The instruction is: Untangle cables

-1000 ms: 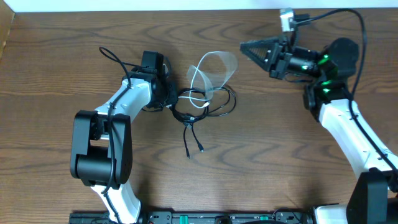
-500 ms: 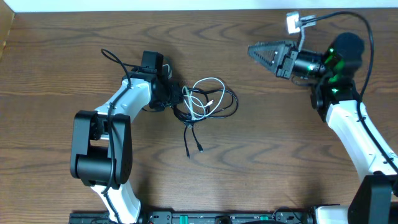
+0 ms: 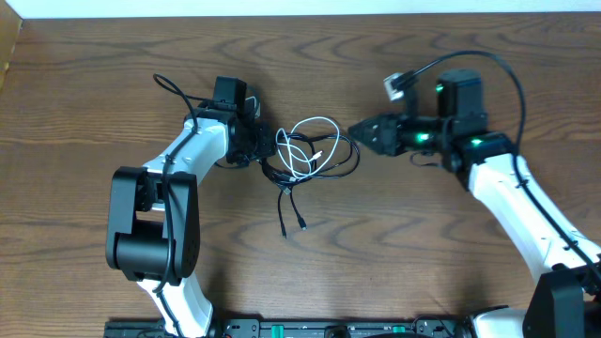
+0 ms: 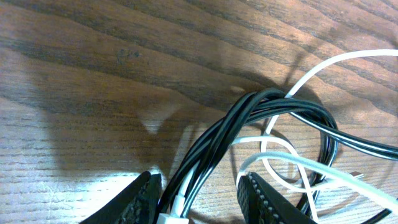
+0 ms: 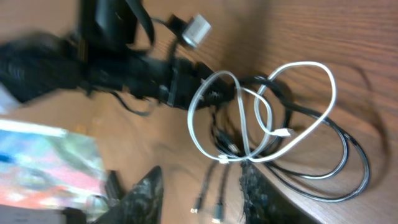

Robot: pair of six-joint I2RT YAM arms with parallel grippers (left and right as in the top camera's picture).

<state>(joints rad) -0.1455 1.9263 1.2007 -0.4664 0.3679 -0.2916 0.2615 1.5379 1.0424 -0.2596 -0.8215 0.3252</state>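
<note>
The cables lie in one tangle at the table's middle. A white cable [image 3: 317, 119] loops over longer black cables [image 3: 349, 160], and two black plug ends [image 3: 293, 223] trail toward the front. My left gripper [image 3: 269, 148] is at the tangle's left edge. In the left wrist view its jaws [image 4: 200, 180] stand apart around the twisted black bundle [image 4: 249, 109] and a white cable [image 4: 336, 62], with a gap on the right side. My right gripper [image 3: 359, 133] hovers just right of the tangle, open and holding nothing. The right wrist view [image 5: 202, 171] shows the white loop [image 5: 323, 68] ahead of it.
A thicker black robot wire [image 3: 169, 86] arcs behind the left arm. The right arm's own wire and a small white connector [image 3: 394, 86] rise above its wrist. The arm bases and a black rail [image 3: 282, 329] line the front edge.
The right arm swung down and left toward the tangle, and its jaws opened. The white cable, lifted a second ago, fell back onto the pile. The left arm stayed put.
</note>
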